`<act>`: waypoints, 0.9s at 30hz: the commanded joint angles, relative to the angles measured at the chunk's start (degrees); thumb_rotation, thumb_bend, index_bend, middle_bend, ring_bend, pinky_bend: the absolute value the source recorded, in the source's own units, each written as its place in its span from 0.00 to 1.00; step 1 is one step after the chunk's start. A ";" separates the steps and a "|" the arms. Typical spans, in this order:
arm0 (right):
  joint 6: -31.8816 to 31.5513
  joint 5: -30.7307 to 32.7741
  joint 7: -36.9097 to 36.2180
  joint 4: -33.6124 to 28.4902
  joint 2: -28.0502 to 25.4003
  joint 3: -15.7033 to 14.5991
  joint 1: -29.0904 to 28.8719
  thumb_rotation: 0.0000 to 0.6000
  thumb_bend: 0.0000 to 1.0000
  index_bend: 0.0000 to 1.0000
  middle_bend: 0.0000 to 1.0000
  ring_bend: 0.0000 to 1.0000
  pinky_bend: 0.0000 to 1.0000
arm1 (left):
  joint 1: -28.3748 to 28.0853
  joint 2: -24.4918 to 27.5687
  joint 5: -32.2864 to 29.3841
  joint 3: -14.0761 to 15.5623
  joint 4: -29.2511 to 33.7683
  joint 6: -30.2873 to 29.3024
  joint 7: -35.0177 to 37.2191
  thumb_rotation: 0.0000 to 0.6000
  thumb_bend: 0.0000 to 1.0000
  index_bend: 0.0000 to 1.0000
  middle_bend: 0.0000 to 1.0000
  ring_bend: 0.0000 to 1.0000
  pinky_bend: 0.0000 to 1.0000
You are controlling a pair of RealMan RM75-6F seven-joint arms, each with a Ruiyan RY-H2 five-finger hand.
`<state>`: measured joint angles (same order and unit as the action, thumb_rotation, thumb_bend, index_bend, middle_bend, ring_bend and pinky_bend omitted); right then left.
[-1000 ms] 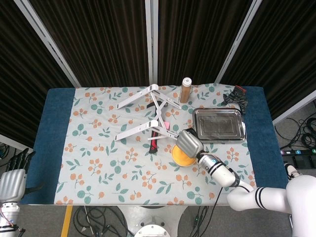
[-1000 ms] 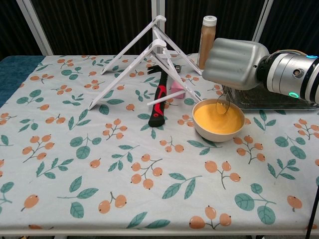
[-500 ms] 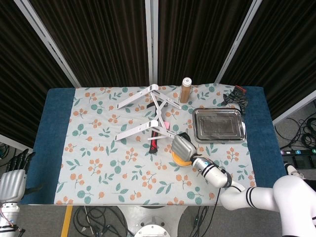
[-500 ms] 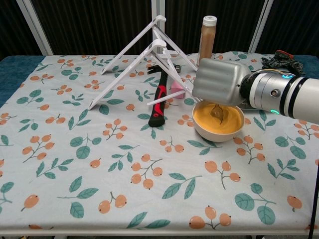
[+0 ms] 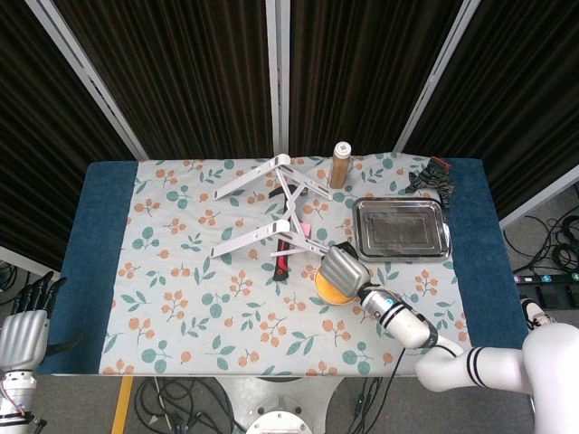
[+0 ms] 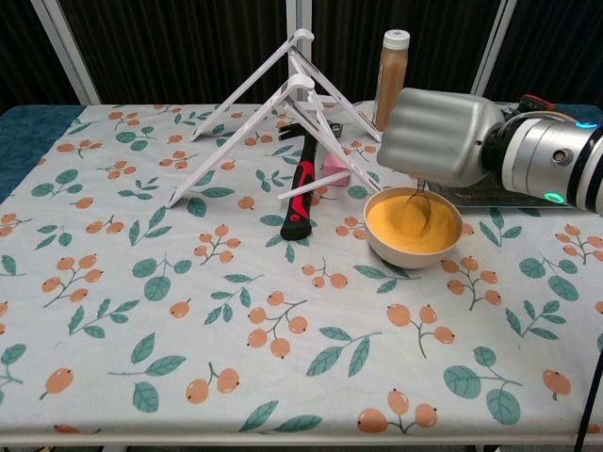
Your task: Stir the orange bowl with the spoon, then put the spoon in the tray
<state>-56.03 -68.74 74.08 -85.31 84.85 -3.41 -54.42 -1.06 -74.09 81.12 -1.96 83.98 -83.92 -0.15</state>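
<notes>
**Spoon in the orange bowl, right hand over it**

Right of centre in the chest view, the right hand point(image 6: 441, 137) hung just over the orange bowl point(image 6: 414, 227), its grey back turned to the camera. It held the spoon point(image 6: 416, 206), whose handle ran down from under the hand, with the spoon's lower end reaching into the orange inside of the bowl. The fingers themselves were hidden behind the back of the hand. In the head view the same hand point(image 5: 345, 268) covered most of the bowl point(image 5: 327, 290), which showed only as an orange crescent at the lower left of the hand.

The tray point(image 5: 402, 230) lay to the upper right of the bowl in the head view, near it but not touching. A brown bottle point(image 6: 391, 66) with a pale cap stood upright behind the bowl. A white folding stand point(image 6: 283, 104) occupied the upper middle of the chest view, and a hammer point(image 6: 300, 195) with a red and black grip lay under it, just left of the bowl. A dark bundle point(image 5: 431, 176) rested at the upper right, beyond the tray.

At the lower left corner of the head view, the left hand point(image 5: 24, 321) sat off the table, holding nothing, with its dark fingers pointing upward and slightly apart.
</notes>
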 commanded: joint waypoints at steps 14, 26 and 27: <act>2.94 -1.99 5.23 1.72 4.06 -0.23 -1.98 1.00 0.37 0.70 0.99 1.00 1.00 | 0.50 0.10 -0.14 0.17 0.20 -0.39 -0.03 1.00 0.07 0.16 0.08 0.04 0.09; 2.22 -3.49 11.80 2.71 -0.22 -0.56 -3.00 1.00 0.37 0.72 1.00 1.00 1.00 | 0.70 -0.26 0.10 0.18 -0.52 -0.64 0.63 1.00 0.07 0.16 0.08 0.04 0.09; 2.13 -3.99 11.82 2.23 -0.76 -0.41 -3.23 1.00 0.37 0.72 1.00 1.00 1.00 | 0.72 -0.26 0.16 0.17 -0.51 -0.73 0.62 1.00 0.07 0.16 0.08 0.04 0.09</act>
<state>-53.58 -72.17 85.57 -82.51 84.74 -4.14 -57.31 -0.34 -74.34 81.27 -1.78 83.47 -84.64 0.47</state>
